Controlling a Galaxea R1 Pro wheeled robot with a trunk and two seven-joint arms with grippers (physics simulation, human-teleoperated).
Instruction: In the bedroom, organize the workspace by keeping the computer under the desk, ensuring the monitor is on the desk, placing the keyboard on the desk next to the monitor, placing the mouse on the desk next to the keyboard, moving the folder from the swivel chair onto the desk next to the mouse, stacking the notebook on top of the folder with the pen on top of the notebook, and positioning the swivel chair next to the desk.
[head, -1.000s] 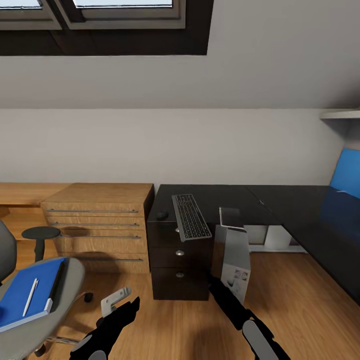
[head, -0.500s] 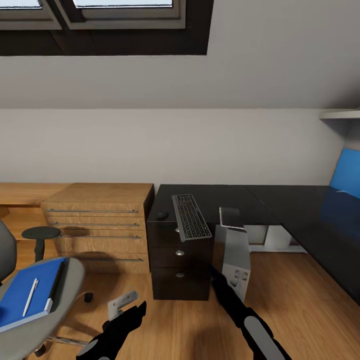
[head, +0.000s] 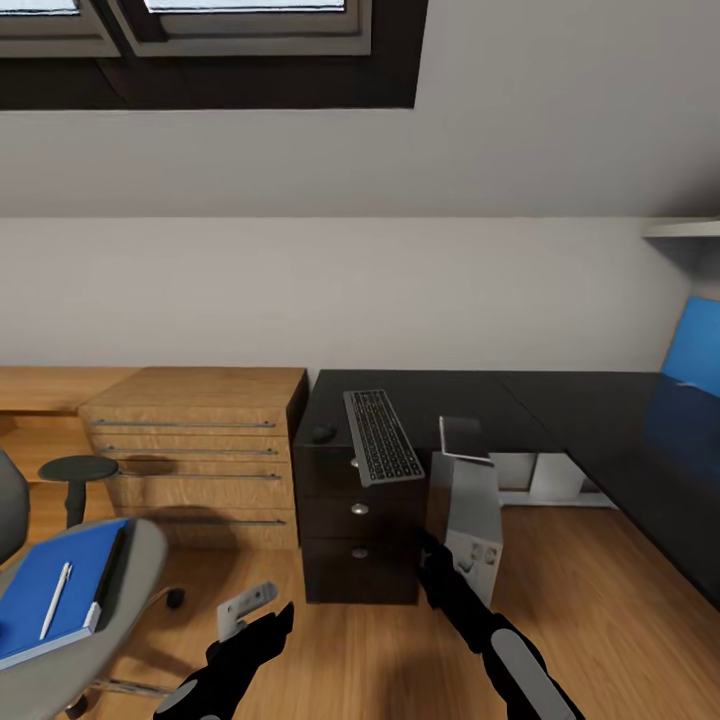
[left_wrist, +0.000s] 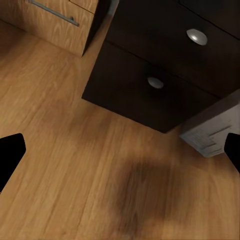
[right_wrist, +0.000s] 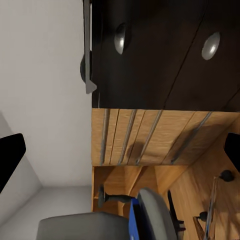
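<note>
A sloped white ceiling with a dark-framed window runs down to a pale wall, and a warm wood floor (head: 600, 620) fills the foreground. Against the wall stands the surface (head: 560, 420), an L-shaped glossy black top with a stack of dark drawers (head: 358, 520) carrying round silver knobs. The keyboard (head: 381, 436), slim and black with a thin grey edge, lies at an angle on that top, its near end jutting past the front edge above the drawers. The mouse (head: 322, 433), a small black oval, sits just beside the keyboard near the top's left end. The computer (head: 472, 520), a light grey-white upright tower, stands on the floor right next to the drawers, at the opening under the black top. A light wood cabinet (head: 195, 460) with long metal handles adjoins the drawers on the left.

At the lower left, the swivel chair (head: 120, 620) shows its grey padded seat, bearing the folder (head: 50, 600), flat and bright blue, with the pen (head: 55, 600), a thin white stick, lying on it.

The left pincer (head: 245, 610) hangs low over the floor, its black fingertips (left_wrist: 10, 155) spread wide. The right pincer (head: 428, 560) is beside the computer's front face, its fingertips (right_wrist: 10, 155) likewise far apart and holding nothing.
</note>
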